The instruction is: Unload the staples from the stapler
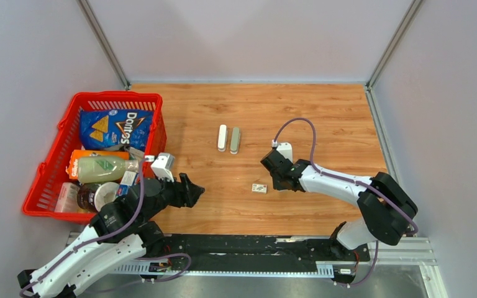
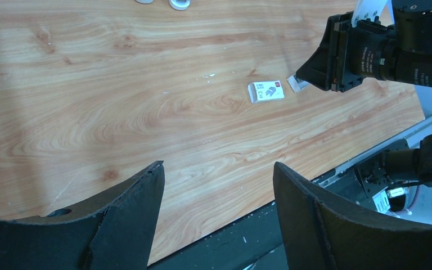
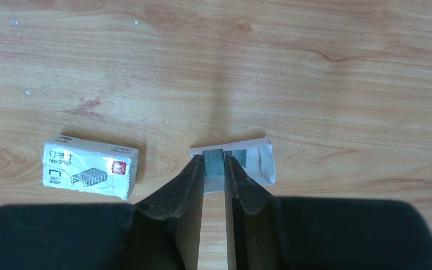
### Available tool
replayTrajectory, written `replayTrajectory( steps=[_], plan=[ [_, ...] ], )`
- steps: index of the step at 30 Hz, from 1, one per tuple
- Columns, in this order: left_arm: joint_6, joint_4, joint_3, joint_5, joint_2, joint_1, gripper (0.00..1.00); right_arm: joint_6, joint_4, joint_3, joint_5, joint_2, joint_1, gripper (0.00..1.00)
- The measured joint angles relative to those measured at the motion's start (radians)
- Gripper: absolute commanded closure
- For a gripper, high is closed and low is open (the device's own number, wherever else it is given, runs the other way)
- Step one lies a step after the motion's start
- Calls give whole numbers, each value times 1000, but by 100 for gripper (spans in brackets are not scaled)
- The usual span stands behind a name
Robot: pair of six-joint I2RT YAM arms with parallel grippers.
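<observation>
As right claw (image 3: 214,170) pinches one staple strip (image 3: 214,161), two staplers (image 1: 222,138) (image 1: 235,140) lie beyond.

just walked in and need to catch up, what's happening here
The right gripper is pinching a short strip of staples over a white paper scrap next to the staple box. The left gripper hangs open and empty by the red basket. A white bar and a grey bar lie side by side farther back.

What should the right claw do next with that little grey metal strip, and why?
Probably ease the right gripper open: it pinches the small grey strip of staples low over the white paper piece on the wooden table, so the strip should land there.
</observation>
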Motion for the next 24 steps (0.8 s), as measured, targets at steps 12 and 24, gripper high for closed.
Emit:
replayTrajectory(
  steps=[12,24],
  plan=[
    [0,5,-12,8,11,0,22,8,21,-7,-3,13,0,79],
    [0,26,-17,14,17,0,22,19,19,-33,-9,-20,0,79]
  ],
)
